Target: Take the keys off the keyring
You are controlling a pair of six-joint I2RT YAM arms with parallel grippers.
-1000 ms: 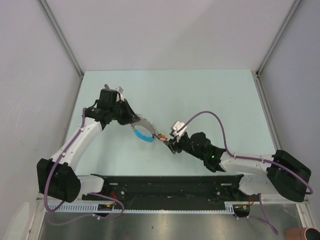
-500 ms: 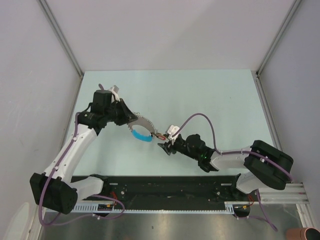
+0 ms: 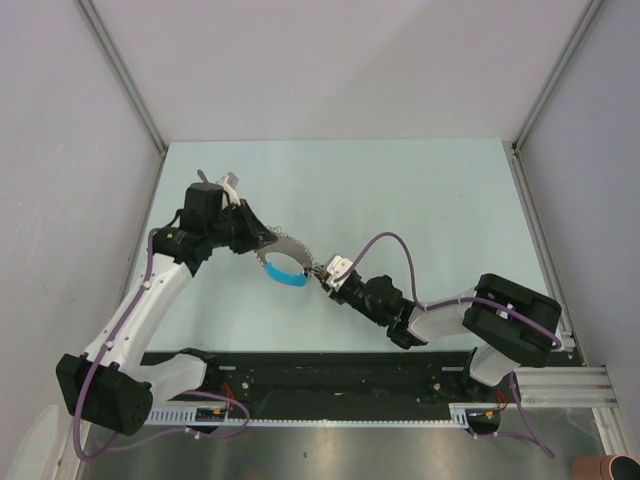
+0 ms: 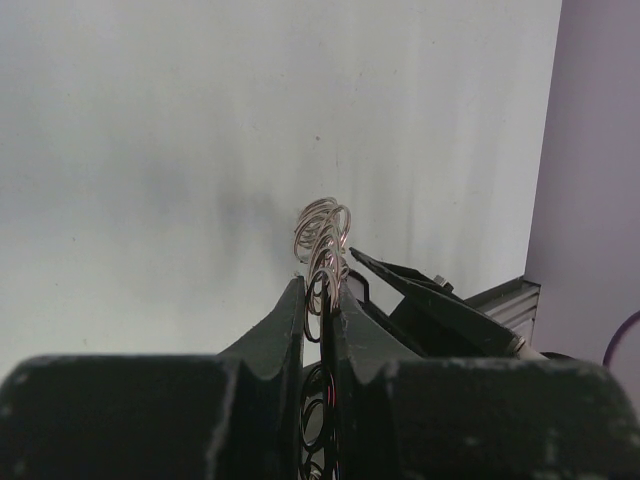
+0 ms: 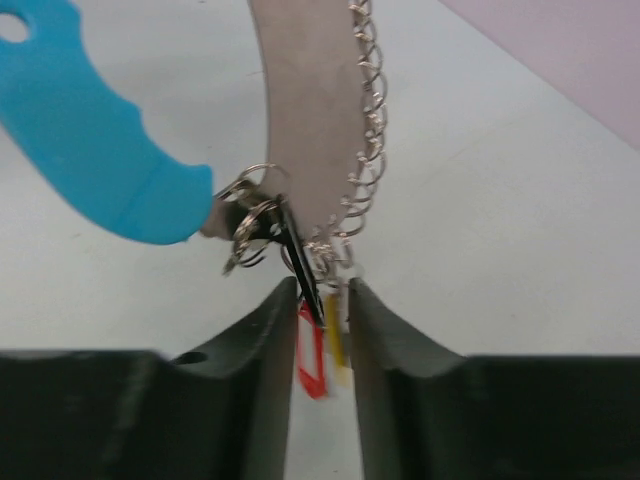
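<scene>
Tightly clamped: left gripper (image 4: 320,292) on coiled silvery keyring (image 4: 322,225); right gripper (image 5: 322,290) still closing on slim keys (image 5: 312,360).

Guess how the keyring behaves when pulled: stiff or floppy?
Likely stiff: the keyring is a flat ring edged with small wire coils. Its blue band looks rigid, probably swinging as one piece. The keys look small, likely light and dangling.

The keyring (image 3: 288,243) is a big stiff loop of flat silvery metal with one light-blue curved band (image 5: 90,150). It is held out sideways, one end pinched in the left hand (image 4: 320,300). The keys (image 5: 312,360) hang in a small bunch beside the blue band, one dark and one red. They sit between the fingers of the right hand (image 5: 322,300).
</scene>
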